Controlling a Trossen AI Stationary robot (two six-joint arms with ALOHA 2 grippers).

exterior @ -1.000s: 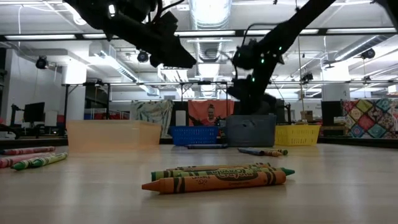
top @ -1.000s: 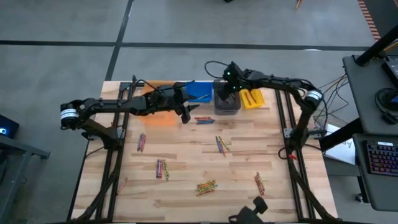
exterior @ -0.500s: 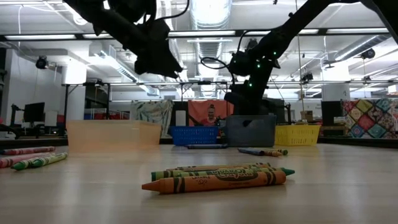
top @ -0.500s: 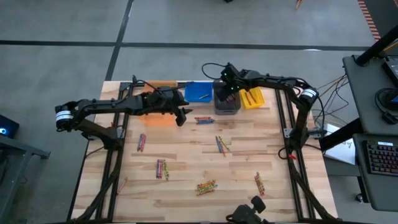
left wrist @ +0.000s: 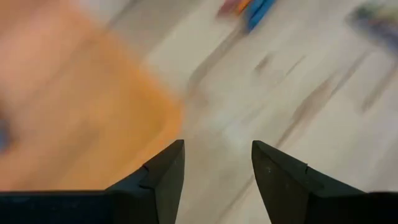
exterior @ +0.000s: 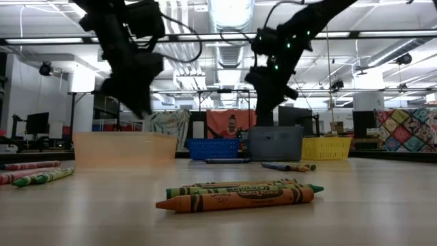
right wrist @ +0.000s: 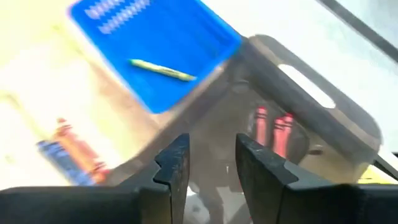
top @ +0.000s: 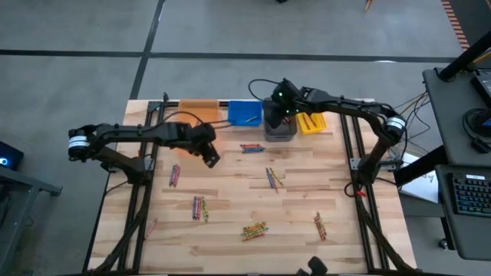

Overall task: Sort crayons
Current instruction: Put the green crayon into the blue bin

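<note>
Fingers: right gripper (right wrist: 211, 168) parted, empty, above grey bin (top: 281, 127) holding red crayons (right wrist: 273, 127) | left gripper (left wrist: 214, 168) parted, empty, beside orange bin (top: 193, 146) | blue bin (top: 245, 113): one green-yellow crayon (right wrist: 163, 70) | table (top: 230, 192): remaining crayons (top: 255, 228) scattered in small clusters

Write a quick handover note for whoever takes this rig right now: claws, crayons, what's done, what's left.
Left claw: open, empty, above the table by the orange bin.
Right claw: open, empty, over the grey bin.
Done: red crayons in the grey bin, one greenish crayon in the blue bin.
Left: loose crayons in several clusters across the table, plus a group just in front of the bins. Yellow bin contents unclear.
</note>
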